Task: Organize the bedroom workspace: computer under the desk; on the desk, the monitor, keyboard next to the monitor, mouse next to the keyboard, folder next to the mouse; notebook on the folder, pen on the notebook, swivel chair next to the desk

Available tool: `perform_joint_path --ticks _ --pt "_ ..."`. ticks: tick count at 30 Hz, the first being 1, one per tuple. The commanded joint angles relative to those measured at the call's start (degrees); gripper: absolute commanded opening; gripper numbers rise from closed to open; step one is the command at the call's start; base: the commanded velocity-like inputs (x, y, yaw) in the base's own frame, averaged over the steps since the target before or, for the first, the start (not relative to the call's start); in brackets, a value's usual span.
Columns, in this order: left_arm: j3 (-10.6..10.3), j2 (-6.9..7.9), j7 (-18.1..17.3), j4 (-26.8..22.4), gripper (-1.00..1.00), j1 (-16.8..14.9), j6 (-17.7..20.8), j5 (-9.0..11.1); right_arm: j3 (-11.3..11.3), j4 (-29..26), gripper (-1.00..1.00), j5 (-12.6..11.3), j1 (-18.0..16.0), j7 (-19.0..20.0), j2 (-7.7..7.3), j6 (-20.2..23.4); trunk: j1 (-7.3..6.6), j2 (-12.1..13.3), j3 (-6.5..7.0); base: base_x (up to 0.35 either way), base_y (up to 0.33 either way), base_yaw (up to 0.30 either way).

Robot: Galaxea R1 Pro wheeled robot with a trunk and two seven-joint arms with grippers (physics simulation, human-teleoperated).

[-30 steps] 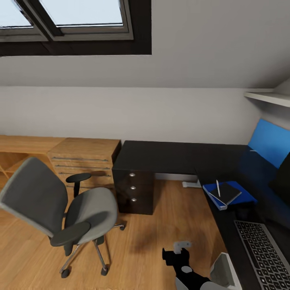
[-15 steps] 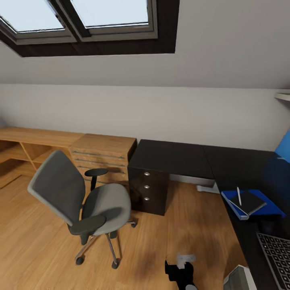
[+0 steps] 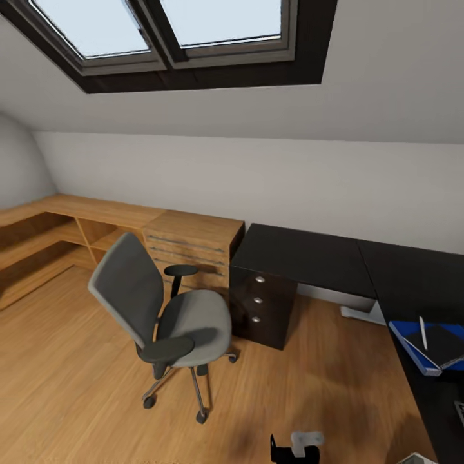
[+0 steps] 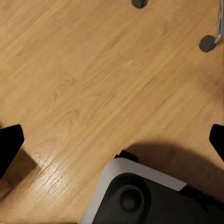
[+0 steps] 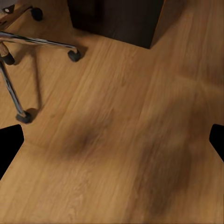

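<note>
Standing on the wood floor (image 3: 58, 361) close beside the desk (image 3: 303, 254), the swivel chair (image 3: 164, 309) lies ahead and between both arms, nearer the right arm; its grey seat is bare, backrest turned away from the desk. Both wrist views show fingertips spread wide over floor, holding nothing; the folder (image 3: 412, 345) rests on the desk with notebook (image 3: 444, 343) and pen (image 3: 423, 324) stacked.

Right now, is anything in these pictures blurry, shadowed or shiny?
Head view: sharp; the chair casts a soft shadow on the wood floor, and the black desk top is glossy. Right wrist view: the floor looks smeared, with dark blotchy shadows. Left wrist view: crisp wood grain with a pale sheen.
</note>
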Motion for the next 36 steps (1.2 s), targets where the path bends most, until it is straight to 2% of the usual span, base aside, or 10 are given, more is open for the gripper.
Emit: perform_joint_path --ticks 1,8,11,13,18,23,30,36 --pt "0.3 -0.05 -0.5 -0.1 1.0 0.0 0.0 0.3 0.6 0.1 1.0 -0.3 0.3 -0.2 -0.29 -0.7 0.01 -0.1 -0.06 0.0 0.0 0.28" --pt "0.1 -0.05 -0.5 0.1 1.0 0.0 -0.1 0.2 0.6 0.4 1.0 -0.3 2.7 -0.2 -2.75 -6.0 0.01 -0.1 -0.06 0.0 0.0 0.28" --pt "0.1 -0.05 -0.5 0.1 1.0 0.0 -0.1 0.2 0.6 0.4 1.0 -0.3 3.8 -0.2 -3.06 -7.4 0.01 -0.1 -0.06 0.0 0.0 0.281" --pt "0.1 -0.05 -0.5 0.1 1.0 0.0 -0.2 0.2 0.6 0.4 1.0 -0.3 5.4 -0.2 -3.74 -9.3 0.01 -0.1 -0.06 0.0 0.0 0.281" --pt "0.0 -0.05 -0.5 0.1 1.0 0.0 -0.2 0.1 0.6 0.5 1.0 -0.4 6.8 -0.2 -4.94 -13.0 0.01 -0.1 -0.06 0.0 0.0 0.28" --pt "0.0 -0.05 -0.5 0.1 1.0 0.0 -0.2 0.1 0.5 0.5 1.0 -0.4 7.8 -0.2 -5.28 -14.7 0.01 -0.1 -0.06 0.0 0.0 0.254" --pt "0.1 -0.05 -0.5 0.1 1.0 0.0 -0.2 0.2 0.5 0.5 1.0 -0.7 8.5 -0.2 -5.51 -14.9 0.01 -0.1 -0.06 0.0 0.0 0.224" --pt "0.1 -0.05 -0.5 0.1 1.0 0.0 -0.2 0.2 0.5 0.6 1.0 -1.0 8.7 -0.2 -5.25 -14.7 0.01 -0.1 -0.06 0.0 0.0 0.078"
